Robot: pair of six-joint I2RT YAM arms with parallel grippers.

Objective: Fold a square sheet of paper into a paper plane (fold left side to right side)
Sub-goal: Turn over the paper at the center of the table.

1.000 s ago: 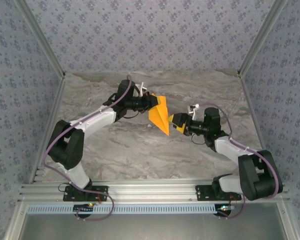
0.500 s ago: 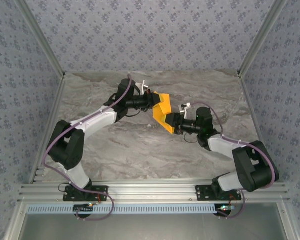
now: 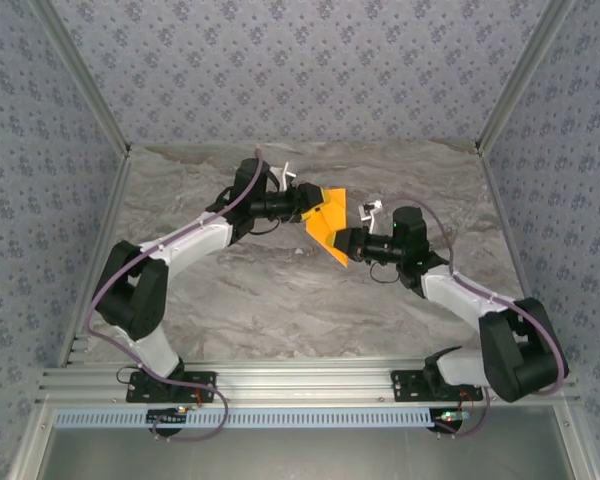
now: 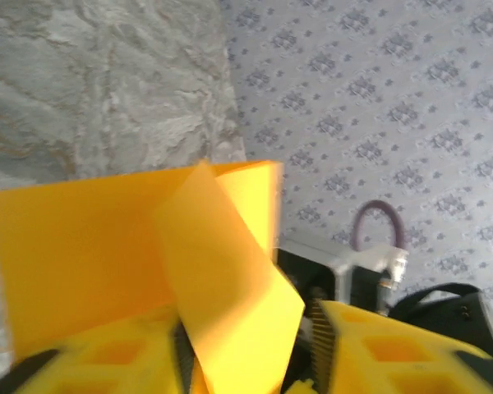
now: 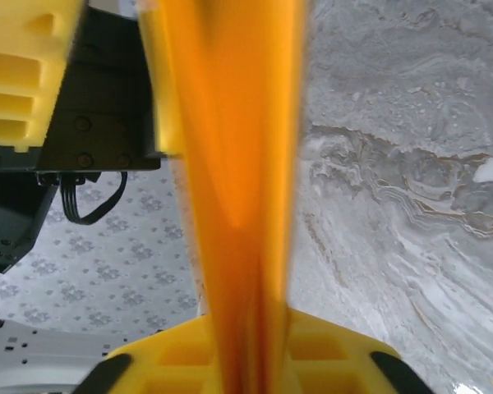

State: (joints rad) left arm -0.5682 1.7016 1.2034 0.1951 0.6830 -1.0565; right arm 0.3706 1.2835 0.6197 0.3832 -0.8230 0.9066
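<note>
Step in hand: apparently a mid-air hand-over of the thin, bright orange-yellow sheet of paper (image 3: 327, 224), already partly folded, from one arm to the other ahead of the left-to-right fold.
Doing it well: the taking pair should pinch firmly on a doubled, creased part before the other pair lets go fully. The releasing pair should back straight off toward 10 o'clock, dragging no loose flap and twisting no crease. After that the sheet is best laid flat on the grey marbled desk (image 3: 230, 290), so the edges can be matched before pressing.
Right fingers (image 5: 164, 361): the nearer pair, at the sheet's 4 o'clock. They are closed on the paper, which runs edge-on between them in the wrist view.
Sheet: held clear above the desk, slightly toward 1 o'clock from its middle, between the two arms, with one flap loose.
Left fingers (image 4: 107, 353): the farther pair, at the sheet's 10 o'clock. They stand parted with the sheet in the gap; whether either one touches it cannot be told.
</note>
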